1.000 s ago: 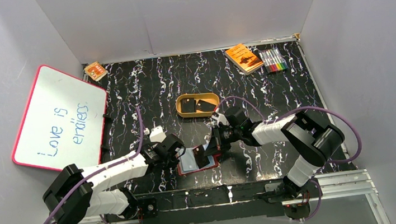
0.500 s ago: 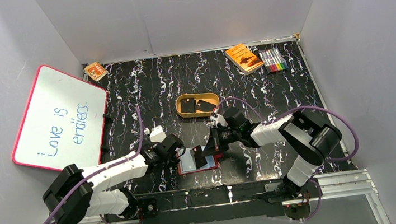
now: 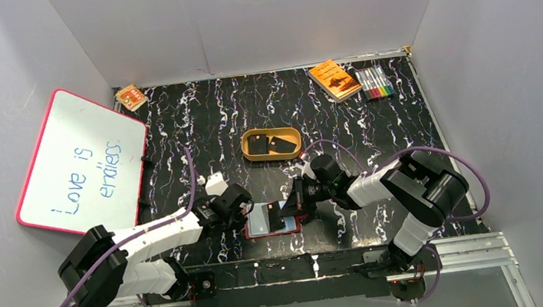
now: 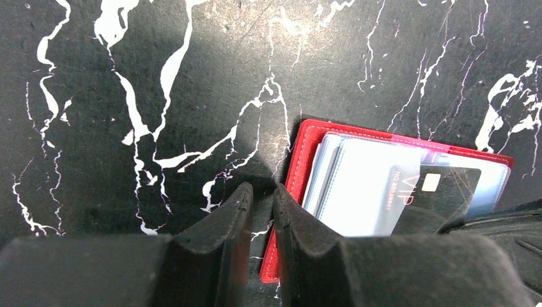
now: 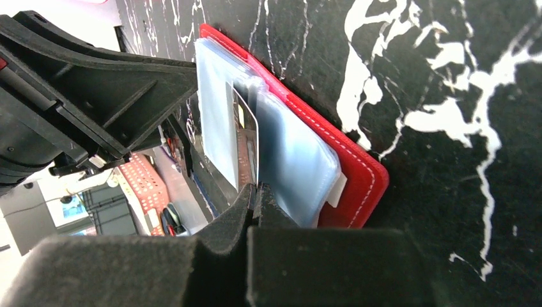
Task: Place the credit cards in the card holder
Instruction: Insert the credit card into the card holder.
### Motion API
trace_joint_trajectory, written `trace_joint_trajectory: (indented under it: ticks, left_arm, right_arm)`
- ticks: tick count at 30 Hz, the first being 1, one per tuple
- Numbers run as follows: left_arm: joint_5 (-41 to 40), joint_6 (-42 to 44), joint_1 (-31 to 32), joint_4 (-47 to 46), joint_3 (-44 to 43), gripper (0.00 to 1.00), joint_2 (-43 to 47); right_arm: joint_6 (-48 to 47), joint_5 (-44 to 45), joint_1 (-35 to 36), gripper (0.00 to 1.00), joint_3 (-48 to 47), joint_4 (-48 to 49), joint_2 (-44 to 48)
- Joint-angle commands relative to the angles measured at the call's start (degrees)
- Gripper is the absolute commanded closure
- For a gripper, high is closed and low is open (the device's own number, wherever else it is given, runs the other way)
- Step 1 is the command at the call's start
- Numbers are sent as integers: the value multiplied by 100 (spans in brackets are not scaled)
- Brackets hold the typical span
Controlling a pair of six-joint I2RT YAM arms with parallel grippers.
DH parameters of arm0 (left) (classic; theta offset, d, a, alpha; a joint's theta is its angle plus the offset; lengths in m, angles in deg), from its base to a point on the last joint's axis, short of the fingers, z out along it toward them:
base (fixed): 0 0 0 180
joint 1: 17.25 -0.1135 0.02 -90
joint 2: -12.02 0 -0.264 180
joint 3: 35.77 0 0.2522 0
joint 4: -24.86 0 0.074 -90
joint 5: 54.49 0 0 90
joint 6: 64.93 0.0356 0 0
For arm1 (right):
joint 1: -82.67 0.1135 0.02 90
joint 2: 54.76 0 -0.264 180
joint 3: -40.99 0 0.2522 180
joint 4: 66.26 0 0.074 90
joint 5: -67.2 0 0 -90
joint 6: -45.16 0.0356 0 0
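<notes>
Card (image 4: 429,199) slid deeper into holder (image 4: 300,160), gripped by right pincer (image 5: 254,192)

a black table (image 3: 195,123) veined with white marbling carries everything. the red card holder (image 3: 272,220) lies open near the front edge. a tan oval dish (image 3: 271,143) sits mid-table with black credit cards (image 3: 269,146) inside. an orange booklet (image 3: 334,79) and a marker set (image 3: 374,81) lie at the far right, a small orange box (image 3: 130,98) at the far left corner, and a whiteboard (image 3: 80,160) leans at the left edge.
</notes>
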Motion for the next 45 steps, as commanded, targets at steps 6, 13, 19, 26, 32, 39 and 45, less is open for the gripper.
trace_joint_trajectory:
  ticks: [6, 13, 19, 26, 32, 39, 45]
  left_arm:
    - [596, -197, -1, 224, 437, 83, -274]
    - [624, -225, -4, 215, 470, 83, -232]
    - [644, -236, -3, 189, 506, 83, -204]
    - [675, -261, -4, 158, 538, 84, -188]
    - [679, -290, -4, 153, 586, 84, -112]
    - [688, -323, 1, 160, 622, 85, -52]
    - [676, -350, -1, 166, 668, 86, 49]
  right_arm:
    - [600, 694, 119, 100, 379, 657, 67]
    - [968, 923, 235, 100, 404, 778, 0]
    - [1083, 1101, 465, 100, 312, 736, -18]
    - [1240, 1260, 728, 100, 232, 741, -97]
    - [1565, 1502, 919, 100, 228, 812, -192]
    - [2108, 1850, 1147, 100, 380, 1191, -316]
    - [2156, 1955, 1183, 100, 357, 1223, -261]
